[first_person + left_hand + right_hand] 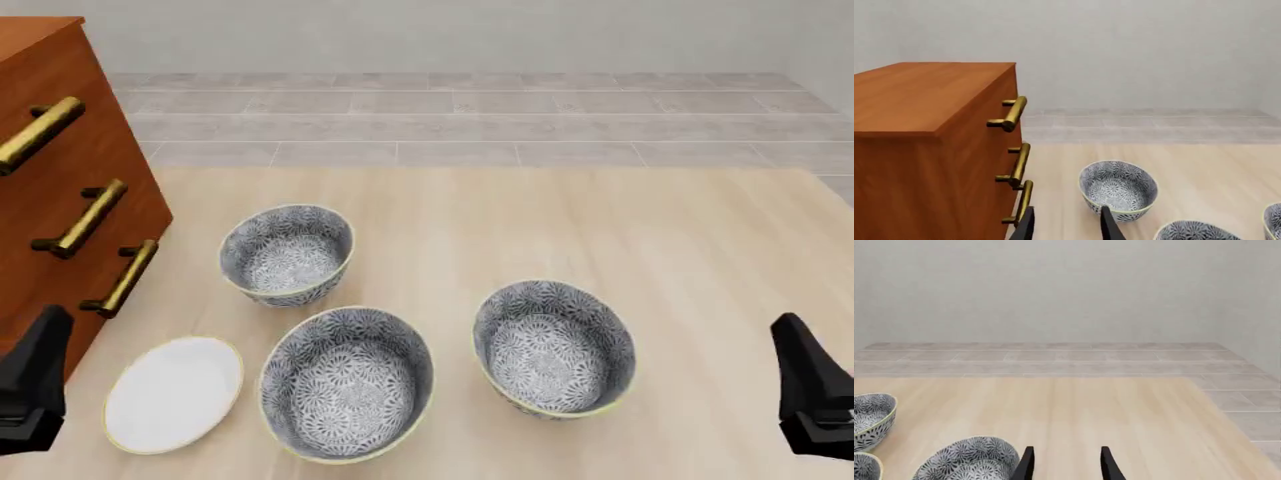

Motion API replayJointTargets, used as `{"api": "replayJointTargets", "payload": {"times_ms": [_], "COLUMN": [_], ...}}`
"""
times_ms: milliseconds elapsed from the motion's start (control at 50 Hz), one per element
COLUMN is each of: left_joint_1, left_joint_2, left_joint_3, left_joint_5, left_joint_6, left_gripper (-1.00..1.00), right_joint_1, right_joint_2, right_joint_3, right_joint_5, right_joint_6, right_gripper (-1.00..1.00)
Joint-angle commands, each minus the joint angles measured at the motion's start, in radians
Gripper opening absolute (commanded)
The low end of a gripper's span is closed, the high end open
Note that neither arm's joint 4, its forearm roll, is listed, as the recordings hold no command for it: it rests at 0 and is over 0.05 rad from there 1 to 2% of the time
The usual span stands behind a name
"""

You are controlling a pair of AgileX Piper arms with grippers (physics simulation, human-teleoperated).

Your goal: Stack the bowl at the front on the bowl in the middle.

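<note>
Three alike flower-pattern bowls stand on the table. Nearest me is the bowl at the front. To its right and slightly further back is the bowl in the middle. The third bowl stands furthest back on the left. My left gripper is open and empty at the front left, beside the drawer unit. At the front right, my right gripper is also open and empty, right of the middle bowl.
A wooden drawer unit with brass handles fills the left side. A flat white plate lies in front of it, left of the front bowl. A tiled floor lies beyond the table's far edge.
</note>
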Motion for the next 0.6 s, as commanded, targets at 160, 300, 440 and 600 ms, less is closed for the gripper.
{"api": "replayJointTargets", "payload": {"times_ms": [160,300,440,600], "left_joint_1": [-0.001,0.002,0.001,0.001], "left_joint_2": [0.013,0.007,0.010,0.040], "left_joint_3": [0.030,0.030,0.030,0.030], "left_joint_5": [-0.004,-0.003,-0.003,-0.024], "left_joint_6": [0.008,0.008,0.009,0.006], "left_gripper": [1.00,1.00,1.00,1.00], "right_joint_1": [0.007,0.010,0.059,0.170], "right_joint_2": [-0.009,0.004,0.141,0.368], "right_joint_3": [-0.004,-0.007,-0.029,-0.123], "right_joint_5": [0.013,0.013,-0.076,-0.166], "right_joint_6": [0.007,0.009,-0.022,-0.050], "right_gripper": [1.00,1.00,1.00,1.00]}}
